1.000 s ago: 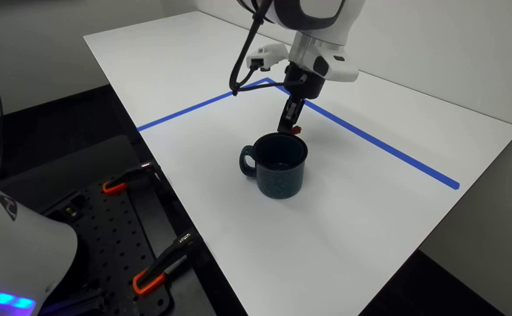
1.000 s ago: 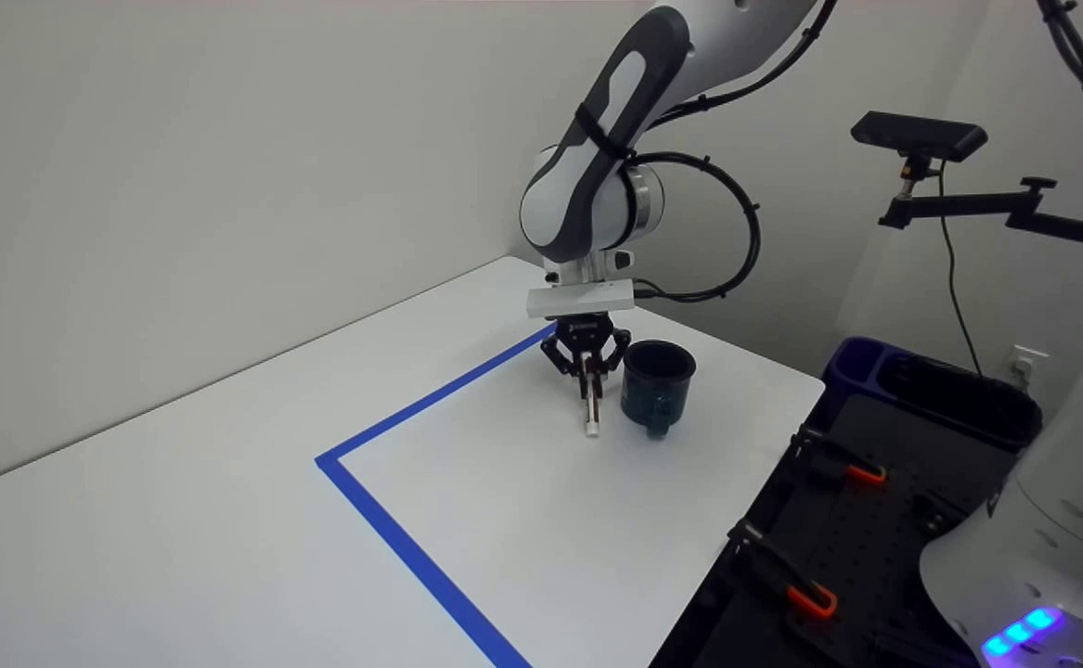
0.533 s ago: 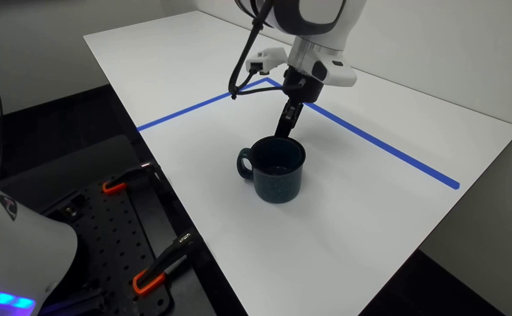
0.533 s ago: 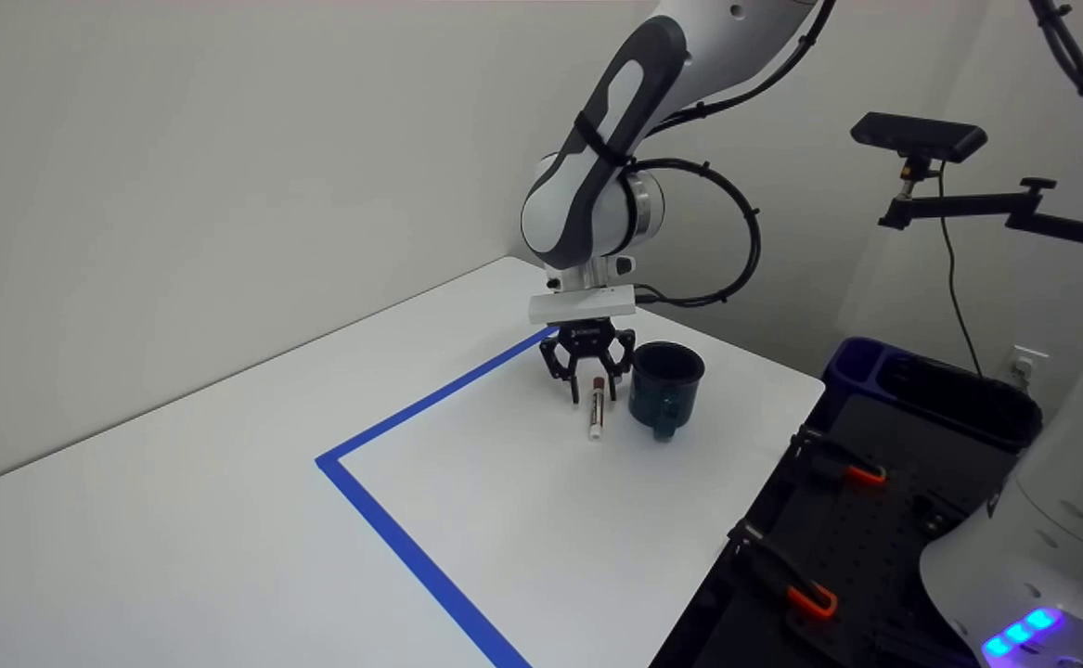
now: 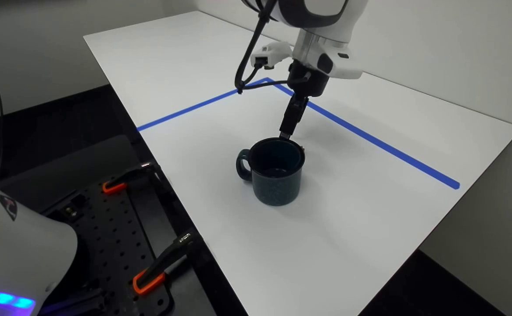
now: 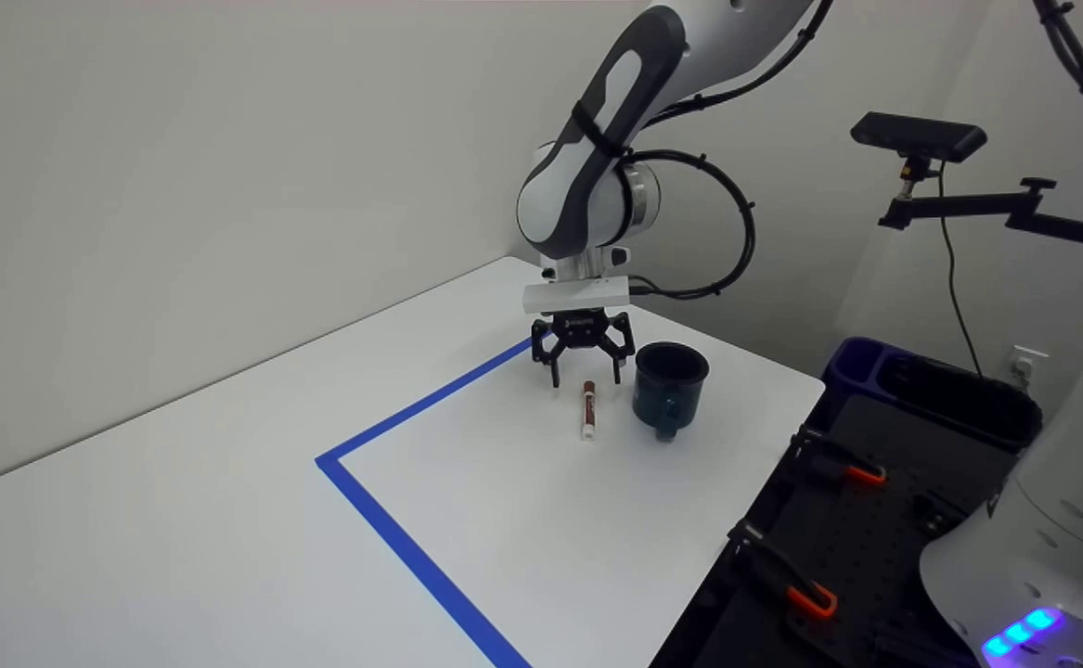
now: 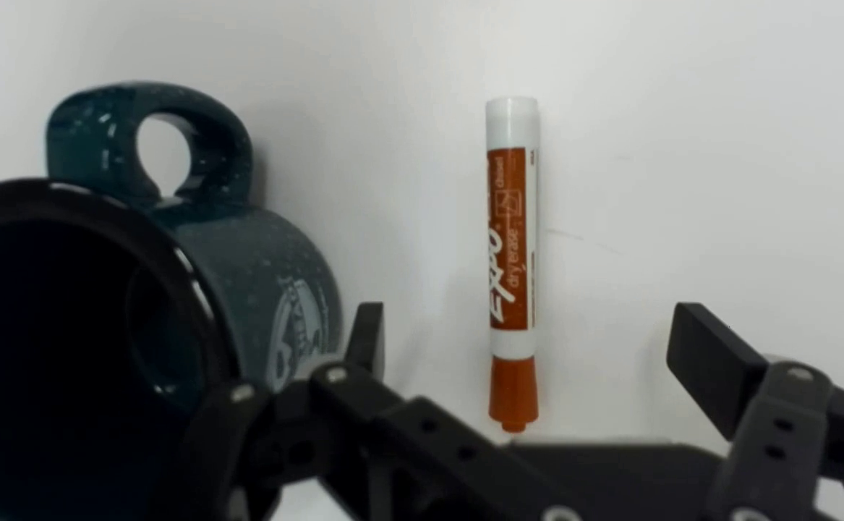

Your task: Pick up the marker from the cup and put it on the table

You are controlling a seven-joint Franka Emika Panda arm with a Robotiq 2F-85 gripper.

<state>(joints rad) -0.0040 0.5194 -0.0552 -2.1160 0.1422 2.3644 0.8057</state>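
Observation:
The orange-and-white marker (image 7: 513, 253) lies flat on the white table (image 6: 225, 557), beside the cup. My gripper (image 7: 530, 318) stands open above the marker's orange end, one finger on each side, touching neither side of it. In an exterior view the gripper (image 6: 586, 381) hangs a little over the table, with the marker (image 6: 588, 411) just beyond its fingertips. The dark teal cup (image 7: 255, 268) stands upright next to the left finger in the wrist view. No marker shows in the visible part of its inside. From an exterior view the cup (image 5: 277, 186) hides nearly all of the marker.
Blue tape (image 6: 411, 547) forms an angle on the tabletop. A black perforated bench (image 5: 119, 237) with orange-handled clamps (image 5: 148, 281) borders the table beside the robot base. A wall (image 6: 225, 186) runs along the far edge. A camera on an arm (image 6: 919, 136) stands beyond the table.
The gripper has gone from shut on the marker to open and has risen slightly. The marker now rests free on the table. The cup has slid slightly away from the marker.

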